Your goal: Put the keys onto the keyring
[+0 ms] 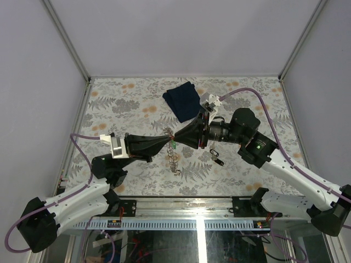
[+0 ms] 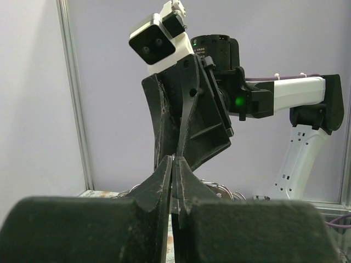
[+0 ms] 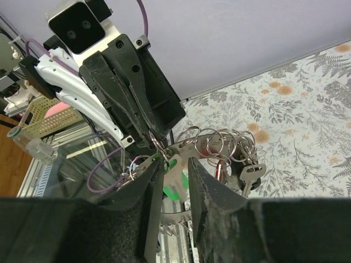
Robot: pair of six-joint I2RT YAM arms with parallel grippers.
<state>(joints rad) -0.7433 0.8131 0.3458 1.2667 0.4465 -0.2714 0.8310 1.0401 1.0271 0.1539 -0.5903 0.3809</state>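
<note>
My two grippers meet tip to tip above the middle of the table. The left gripper (image 1: 166,142) (image 2: 174,164) is shut on a thin wire ring of the keyring (image 3: 219,145), a silvery band strung with several split rings. Its linked part hangs below the tips (image 1: 174,160). The right gripper (image 1: 177,136) (image 3: 176,171) has its jaws a narrow gap apart, still closing, with a green-headed key (image 3: 176,192) loose between them. A silver key (image 3: 250,174) and a red key (image 3: 219,169) hang from the rings. A black key (image 1: 216,156) lies on the table under the right wrist.
A dark blue folded cloth (image 1: 184,100) lies on the floral table at the back centre. The enclosure's walls and metal posts (image 1: 64,34) ring the table. A yellow basket (image 3: 49,118) stands beyond the near rail.
</note>
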